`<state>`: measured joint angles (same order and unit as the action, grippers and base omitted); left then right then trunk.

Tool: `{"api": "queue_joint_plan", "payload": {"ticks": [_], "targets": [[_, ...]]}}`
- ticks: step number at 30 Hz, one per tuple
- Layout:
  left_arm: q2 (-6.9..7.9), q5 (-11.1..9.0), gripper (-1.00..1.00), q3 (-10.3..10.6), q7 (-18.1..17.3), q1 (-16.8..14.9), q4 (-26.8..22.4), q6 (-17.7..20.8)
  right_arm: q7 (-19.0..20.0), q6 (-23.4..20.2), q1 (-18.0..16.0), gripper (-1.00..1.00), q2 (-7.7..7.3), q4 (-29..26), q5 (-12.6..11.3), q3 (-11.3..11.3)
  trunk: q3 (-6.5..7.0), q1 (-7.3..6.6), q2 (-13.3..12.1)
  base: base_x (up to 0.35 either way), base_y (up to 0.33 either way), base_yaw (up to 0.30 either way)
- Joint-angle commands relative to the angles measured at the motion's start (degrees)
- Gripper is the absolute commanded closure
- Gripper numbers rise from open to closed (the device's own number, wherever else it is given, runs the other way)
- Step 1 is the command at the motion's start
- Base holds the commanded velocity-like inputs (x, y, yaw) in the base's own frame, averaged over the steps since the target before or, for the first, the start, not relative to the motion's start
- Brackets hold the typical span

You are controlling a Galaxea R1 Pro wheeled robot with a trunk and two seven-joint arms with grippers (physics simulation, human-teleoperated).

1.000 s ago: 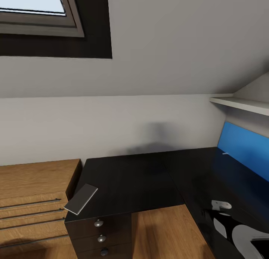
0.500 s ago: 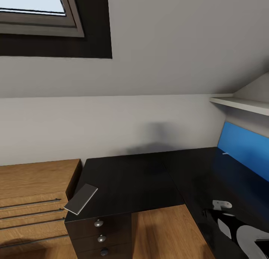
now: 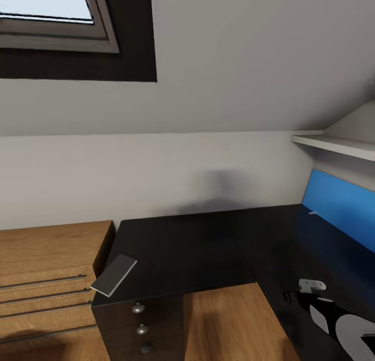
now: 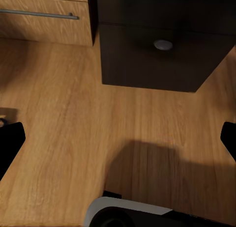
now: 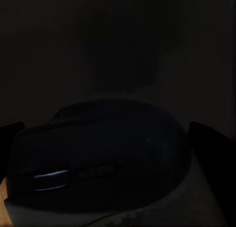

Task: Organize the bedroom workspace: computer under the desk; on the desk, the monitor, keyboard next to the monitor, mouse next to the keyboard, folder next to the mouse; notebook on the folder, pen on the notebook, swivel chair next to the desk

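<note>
At the lower right of the head view, the right arm [image 3: 349, 330] reaches in over the near right part of the black L-shaped tabletop [image 3: 182, 251]. In the right wrist view, the mouse [image 5: 98, 158] sits directly ahead of the right tool [image 5: 115, 138], with one dark finger at each side of it. The fingers are apart on either side of the mouse body; whether they press on it cannot be told from the dim picture. The surface under the mouse is too dark to identify.

The left tool [image 4: 118, 138] hangs open and empty over the wooden floor [image 4: 64, 114], facing the front of the black drawer unit [image 4: 162, 55] with its round knob [image 4: 162, 44].

On the tabletop's near left corner, a flat grey item [image 3: 113, 275] overhangs the edge above the drawers; its identity is unclear. A blue panel [image 3: 338, 204] stands along the far right side under a white shelf [image 3: 333, 144]. Monitor and keyboard are not identifiable here.

Judged step: handling the mouse. The next move calls for a confirmed hold on the mouse, then placement on the tabletop beside the keyboard position, with the arm kept low and level.
</note>
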<state>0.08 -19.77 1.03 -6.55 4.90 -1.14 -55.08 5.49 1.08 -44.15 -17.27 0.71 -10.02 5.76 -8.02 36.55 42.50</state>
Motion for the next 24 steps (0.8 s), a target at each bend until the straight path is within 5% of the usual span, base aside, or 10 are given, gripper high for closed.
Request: {"api": "queue_joint_plan", "payload": {"ticks": [1, 17, 24], "targets": [[0.01, -0.62, -1.00, 0.10, -0.54, 0.02, -0.09, -0.03, 0.28, 0.18, -0.06, 1.00, -0.03, 0.08, -0.62, 0.48, -0.08, -0.01, 0.07, -0.246, 0.000, 0.000], [0.01, -0.62, -1.00, 0.11, -0.55, 0.02, -0.09, -0.03, 0.25, 0.42, -0.06, 1.00, -0.01, 0.08, -0.62, 0.48, -0.08, -0.01, 0.07, -0.302, 0.000, 0.000], [0.01, -0.58, -1.00, 0.15, -0.56, 0.02, -0.09, -0.03, 0.19, 0.42, -0.06, 1.00, 0.04, 0.08, -0.61, 0.48, -0.08, -0.01, 0.07, -0.066, 0.000, 0.000]]}}
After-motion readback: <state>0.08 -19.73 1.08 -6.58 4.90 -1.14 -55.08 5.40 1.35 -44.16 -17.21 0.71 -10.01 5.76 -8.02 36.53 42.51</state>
